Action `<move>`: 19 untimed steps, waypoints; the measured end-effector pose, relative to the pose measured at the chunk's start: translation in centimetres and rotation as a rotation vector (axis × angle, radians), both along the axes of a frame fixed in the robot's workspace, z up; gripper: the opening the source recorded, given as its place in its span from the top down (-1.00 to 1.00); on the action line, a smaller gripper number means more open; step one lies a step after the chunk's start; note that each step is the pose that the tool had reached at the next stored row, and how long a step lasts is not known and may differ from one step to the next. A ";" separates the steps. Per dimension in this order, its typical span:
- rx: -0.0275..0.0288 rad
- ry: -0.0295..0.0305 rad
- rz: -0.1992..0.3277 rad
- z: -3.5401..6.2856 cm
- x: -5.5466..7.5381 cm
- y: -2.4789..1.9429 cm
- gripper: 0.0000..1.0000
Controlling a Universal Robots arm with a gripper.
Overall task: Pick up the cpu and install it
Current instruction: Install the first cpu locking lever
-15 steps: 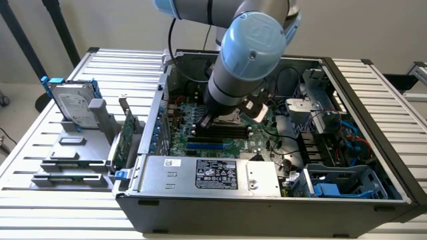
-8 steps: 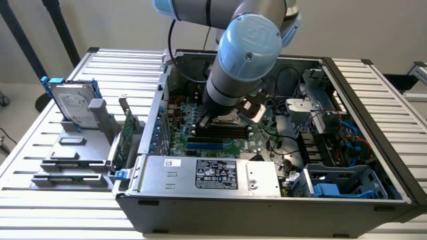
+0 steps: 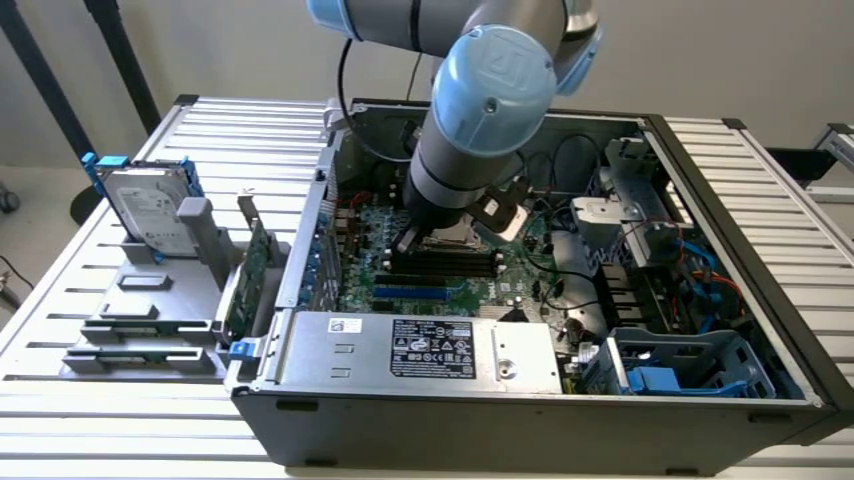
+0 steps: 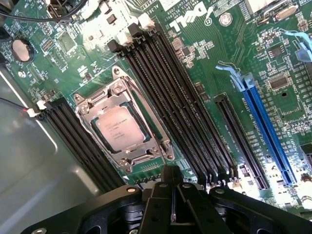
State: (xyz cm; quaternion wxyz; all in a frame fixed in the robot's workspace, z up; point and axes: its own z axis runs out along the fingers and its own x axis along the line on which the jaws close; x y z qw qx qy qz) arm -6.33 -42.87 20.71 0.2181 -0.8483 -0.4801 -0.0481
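The cpu [image 4: 119, 127] is a small square chip with a dull silver top. It lies flat in the motherboard socket, and the metal load frame [image 4: 92, 105] is folded down around its edges. My gripper [image 4: 171, 171] hangs just above the board beside the socket's near corner. Its black fingers are shut together with nothing between them, and they are clear of the chip. In the exterior view the arm [image 3: 487, 90] reaches down into the open computer case [image 3: 747, 200], and its wrist stands over the socket area [image 3: 447, 240].
Black memory slots [image 4: 178, 102] flank the socket on both sides, and a blue expansion slot [image 4: 267, 129] lies further off. Outside the case, on the exterior view's left, a hard drive [image 3: 144, 215] in blue brackets and a green expansion card [image 3: 248, 280] stand in a grey holder. The power supply [image 3: 414, 350] fills the case front.
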 end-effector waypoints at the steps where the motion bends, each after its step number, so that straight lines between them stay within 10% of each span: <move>1: -0.0012 -0.0004 0.000 -0.03 0.0 0.01 0.79; 19: -0.0025 -0.0257 0.000 -1.02 -0.5 0.01 0.79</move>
